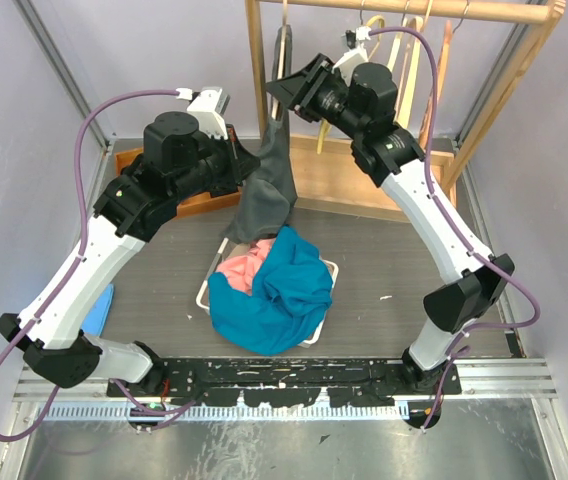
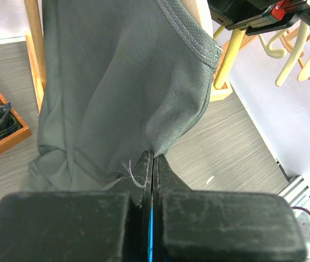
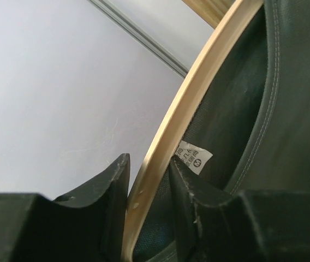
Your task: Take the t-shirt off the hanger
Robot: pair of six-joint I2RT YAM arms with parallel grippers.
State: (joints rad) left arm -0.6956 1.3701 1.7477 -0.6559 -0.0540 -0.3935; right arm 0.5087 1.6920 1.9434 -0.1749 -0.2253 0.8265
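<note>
1. Clearly, the grey t-shirt [image 1: 269, 185] hangs on its wooden hanger [image 3: 186, 109] from the rack [image 1: 256, 60], and its collar label shows beside the wood.
2. The left gripper [image 2: 152, 158] is pinched fully closed on a low fold of the shirt.
3. The right gripper [image 3: 149, 164] straddles the hanger arm with its jaws close on either side (whether they clamp it yet, I cannot tell).
4. The step in hand, I judge, is bracing the hanger.
5. The next move calls for a firm hold on the wood, then drawing the cloth down off the shoulder without unhooking the hanger.
</note>
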